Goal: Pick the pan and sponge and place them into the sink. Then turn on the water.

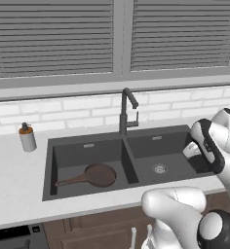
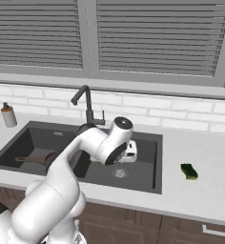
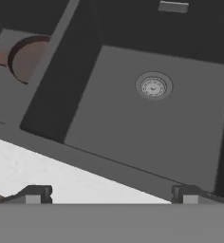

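The pan point(image 1: 98, 175) already lies in the left bowl of the sink point(image 1: 90, 140), so next is the small sponge point(image 2: 189, 171) on the surface right of the sink, soft and light, best pinched across its middle by the wide-open, empty gripper point(image 3: 111, 193).

From my left base camera I saw the pan point(image 1: 95, 176) lying flat in the left basin of the sink point(image 1: 131, 168), handle pointing left. The faucet point(image 1: 126, 111) stood behind the divider, a soap bottle point(image 1: 27, 137) on the counter point(image 1: 14, 194) left of the sink.
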